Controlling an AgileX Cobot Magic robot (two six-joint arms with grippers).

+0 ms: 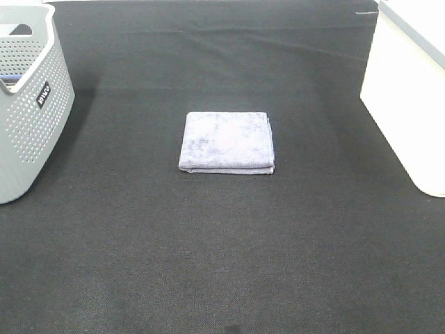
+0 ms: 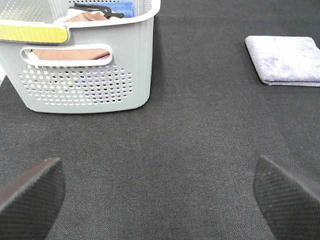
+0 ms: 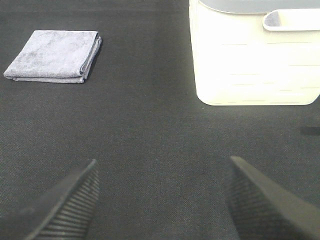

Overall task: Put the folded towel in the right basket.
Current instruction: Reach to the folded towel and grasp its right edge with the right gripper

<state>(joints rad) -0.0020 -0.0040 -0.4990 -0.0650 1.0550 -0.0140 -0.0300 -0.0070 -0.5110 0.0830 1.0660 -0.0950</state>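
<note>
Folded towel [image 1: 227, 142] is lying flat on the surface [image 1: 208, 271], well left of the right basket [image 1: 407, 97]. Pickup not started: my right gripper [image 3: 160, 200] and left gripper [image 2: 160, 195] are hanging wide open, empty. Next I'm likely reaching over with the right, pinching an edge.

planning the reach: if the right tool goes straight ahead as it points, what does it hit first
Likely nothing: the right tool aims at bare mat between towel and basket, though depth is unclear.
</note>
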